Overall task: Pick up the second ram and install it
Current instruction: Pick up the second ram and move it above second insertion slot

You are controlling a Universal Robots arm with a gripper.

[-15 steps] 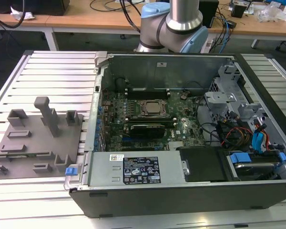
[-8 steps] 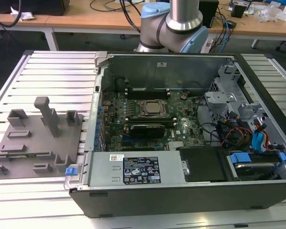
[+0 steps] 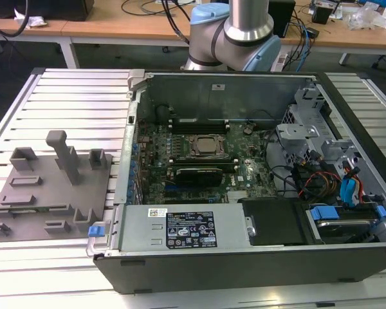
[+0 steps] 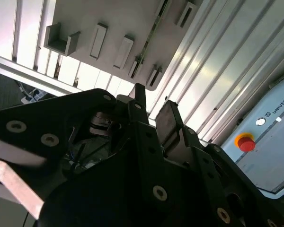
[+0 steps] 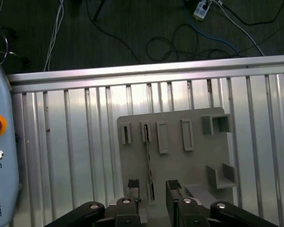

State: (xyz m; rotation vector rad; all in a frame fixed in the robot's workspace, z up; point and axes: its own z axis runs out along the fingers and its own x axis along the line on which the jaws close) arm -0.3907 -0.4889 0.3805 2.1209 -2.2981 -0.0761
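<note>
Gripper open: fingers apart, nothing held between them. Positioned above the grey holder plate on the ribbed metal table, clearly apart from it in the second wrist view. Second ram standing on its edge in a narrow slot of this plate, untouched, in line with the gap between the fingers in the first wrist view. On the exterior view's right of the plate, open computer case with green motherboard inside.
</note>
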